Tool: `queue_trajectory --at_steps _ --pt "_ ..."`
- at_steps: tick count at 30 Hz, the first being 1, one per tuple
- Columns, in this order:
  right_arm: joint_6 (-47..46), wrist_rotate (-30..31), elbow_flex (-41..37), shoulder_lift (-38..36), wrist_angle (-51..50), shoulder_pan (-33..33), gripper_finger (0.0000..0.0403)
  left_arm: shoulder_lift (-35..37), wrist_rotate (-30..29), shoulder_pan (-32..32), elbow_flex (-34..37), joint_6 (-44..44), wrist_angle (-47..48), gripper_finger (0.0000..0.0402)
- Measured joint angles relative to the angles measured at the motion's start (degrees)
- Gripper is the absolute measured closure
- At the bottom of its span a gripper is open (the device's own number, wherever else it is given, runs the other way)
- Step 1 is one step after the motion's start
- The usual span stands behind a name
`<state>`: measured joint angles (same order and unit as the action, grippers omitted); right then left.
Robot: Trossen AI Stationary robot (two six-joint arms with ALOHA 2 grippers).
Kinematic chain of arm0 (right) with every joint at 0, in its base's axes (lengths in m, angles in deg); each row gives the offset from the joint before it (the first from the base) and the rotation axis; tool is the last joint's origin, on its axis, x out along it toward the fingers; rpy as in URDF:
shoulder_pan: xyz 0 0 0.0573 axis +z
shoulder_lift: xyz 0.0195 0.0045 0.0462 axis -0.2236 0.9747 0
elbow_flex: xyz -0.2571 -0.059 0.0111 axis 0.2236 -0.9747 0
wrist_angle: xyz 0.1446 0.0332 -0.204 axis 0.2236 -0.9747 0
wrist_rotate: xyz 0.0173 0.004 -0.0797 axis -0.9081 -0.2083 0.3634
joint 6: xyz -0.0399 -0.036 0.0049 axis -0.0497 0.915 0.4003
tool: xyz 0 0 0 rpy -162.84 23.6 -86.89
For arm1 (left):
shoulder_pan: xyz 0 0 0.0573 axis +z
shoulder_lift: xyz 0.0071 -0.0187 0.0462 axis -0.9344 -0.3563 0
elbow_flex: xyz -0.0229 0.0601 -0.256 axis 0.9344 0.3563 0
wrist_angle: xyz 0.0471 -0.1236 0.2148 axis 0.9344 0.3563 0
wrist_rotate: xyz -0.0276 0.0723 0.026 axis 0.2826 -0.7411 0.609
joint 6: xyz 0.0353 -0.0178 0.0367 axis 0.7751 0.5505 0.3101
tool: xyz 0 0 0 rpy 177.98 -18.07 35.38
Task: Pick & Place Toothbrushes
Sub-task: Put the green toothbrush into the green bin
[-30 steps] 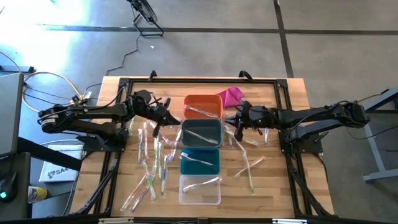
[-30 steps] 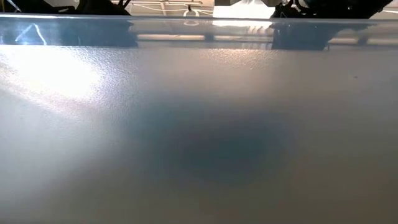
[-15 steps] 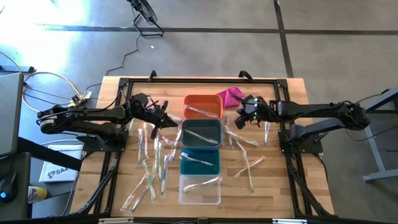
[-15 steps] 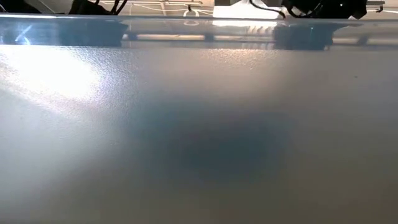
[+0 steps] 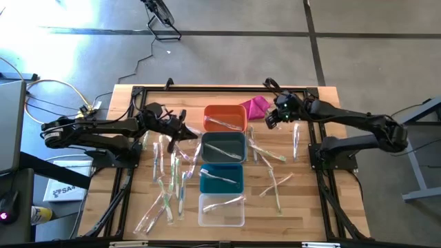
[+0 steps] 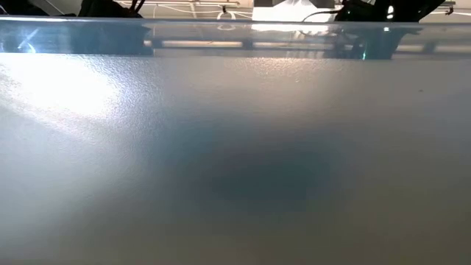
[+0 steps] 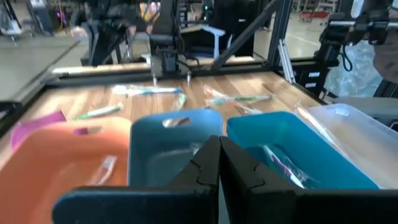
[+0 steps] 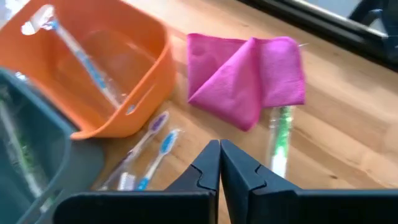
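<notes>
The right pincer, closed and empty, has swung back to hover just beside the pink cloth; toothbrushes lie below it, none gripped yet.

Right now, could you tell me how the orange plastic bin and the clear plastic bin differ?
The orange plastic bin is opaque, while the clear plastic bin lets the wood show through. The orange bin sits at the far end of the row beside the magenta cloth; the clear bin sits at the near end, next to the teal bin. Both are rectangular and each holds one wrapped toothbrush.
</notes>
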<state>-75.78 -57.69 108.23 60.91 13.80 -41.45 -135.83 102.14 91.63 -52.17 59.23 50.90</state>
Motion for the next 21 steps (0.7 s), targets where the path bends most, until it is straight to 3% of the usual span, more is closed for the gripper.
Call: queue_trajectory --at_steps 11,16,21 --pt "2.77 -1.18 3.64 2.56 -3.47 -1.44 0.04 -0.02 -0.02 0.0 0.0 -0.05 -2.47 0.0401" --pt "5.71 2.18 11.13 10.98 -7.81 3.86 0.04 -0.02 -0.02 0.0 0.0 -0.04 -2.15 0.0401" --pt "7.24 3.07 18.52 20.42 -15.19 2.06 0.04 -0.02 -0.02 0.0 0.0 0.0 -2.14 0.0401"
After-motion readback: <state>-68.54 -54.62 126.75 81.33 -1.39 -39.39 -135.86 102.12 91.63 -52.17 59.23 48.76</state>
